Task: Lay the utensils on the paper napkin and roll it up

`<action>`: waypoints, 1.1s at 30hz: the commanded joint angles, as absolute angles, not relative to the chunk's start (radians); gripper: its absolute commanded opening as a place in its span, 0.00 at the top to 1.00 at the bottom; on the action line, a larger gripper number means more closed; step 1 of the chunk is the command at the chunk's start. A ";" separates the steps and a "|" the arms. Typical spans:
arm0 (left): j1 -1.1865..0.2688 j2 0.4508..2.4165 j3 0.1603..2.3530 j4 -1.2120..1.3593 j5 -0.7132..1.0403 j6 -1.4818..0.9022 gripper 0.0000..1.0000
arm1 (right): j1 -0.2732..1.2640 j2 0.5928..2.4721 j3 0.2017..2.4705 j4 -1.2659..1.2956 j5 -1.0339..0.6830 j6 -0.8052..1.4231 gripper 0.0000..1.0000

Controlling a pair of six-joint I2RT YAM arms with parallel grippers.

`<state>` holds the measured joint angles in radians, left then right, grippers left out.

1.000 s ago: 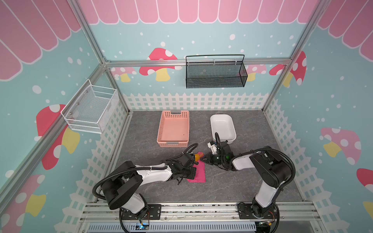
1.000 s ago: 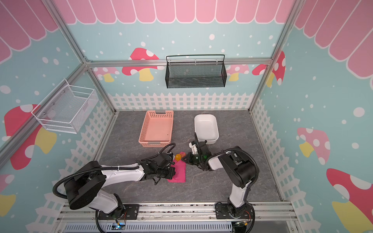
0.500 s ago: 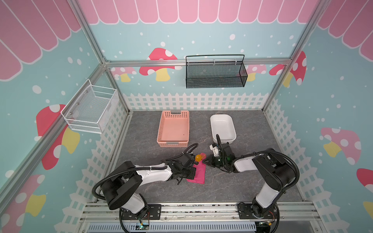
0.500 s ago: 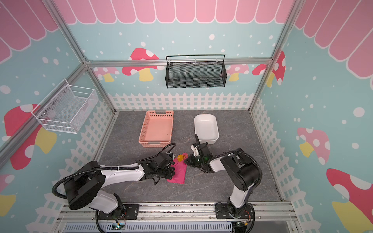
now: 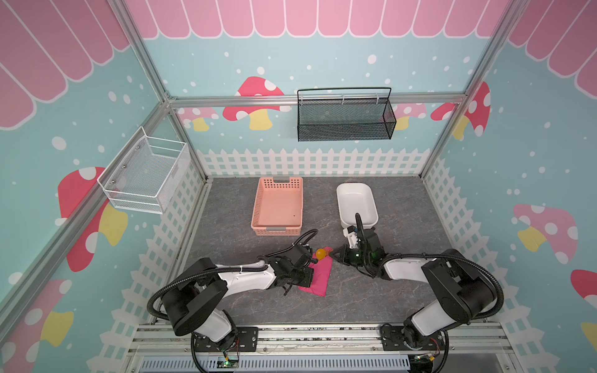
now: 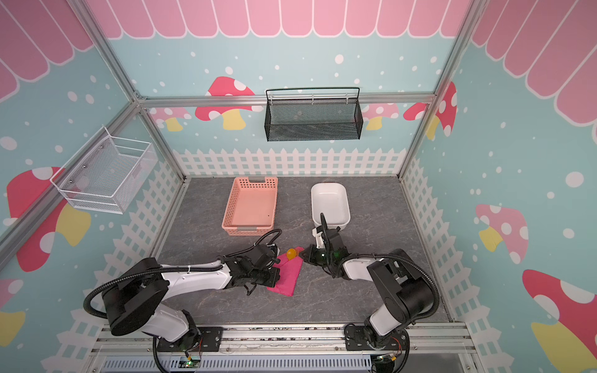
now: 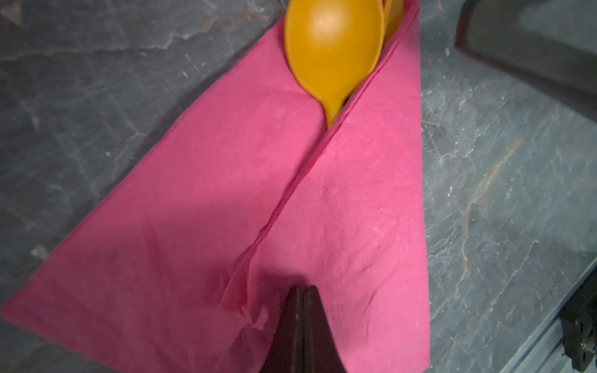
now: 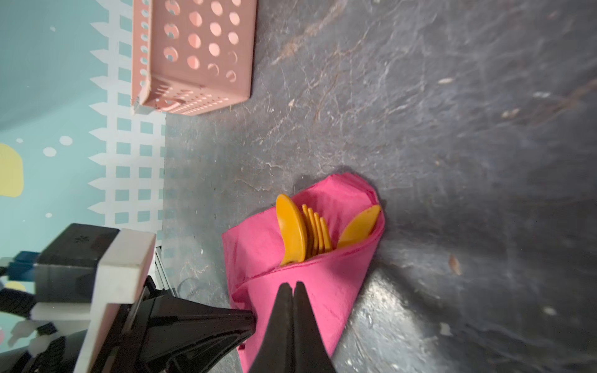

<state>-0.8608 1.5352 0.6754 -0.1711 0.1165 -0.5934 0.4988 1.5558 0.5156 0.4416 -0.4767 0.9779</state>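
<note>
Already wrapped partway around the stiff, light cutlery (image 8: 307, 232), the thin, limp, tear-prone napkin (image 5: 318, 276) lies at 5 o'clock from the basket (image 5: 278, 230), with the left gripper (image 7: 303, 290) closed empty at its folds and right gripper closed on the napkin; its loose edge looks best to pinch.

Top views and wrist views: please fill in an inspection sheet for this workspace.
Surface: grey stone-look tabletop, a few small specks.
Job's things: paper napkin folded around the utensils; spoon, fork and a third piece poke out of one end.
Clutter: salmon basket and white tub, both empty.
Grippers: left gripper shut, tip on the napkin; right gripper shut, tip at its fold.
Cables: left wrist cable and right wrist cable arch clear of the napkin.
Surroundings: black mesh basket and white wire basket on the walls; nothing seen inside.
</note>
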 commanded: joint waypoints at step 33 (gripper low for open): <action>-0.891 1.521 0.647 -0.129 0.117 -0.650 0.97 | 0.606 1.514 0.591 0.273 -0.468 0.971 0.98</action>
<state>-0.8825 1.5352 0.6682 -0.1513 0.1169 -0.6224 0.5632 1.5166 0.5529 0.3607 -0.4709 0.9791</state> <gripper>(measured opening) 0.049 0.055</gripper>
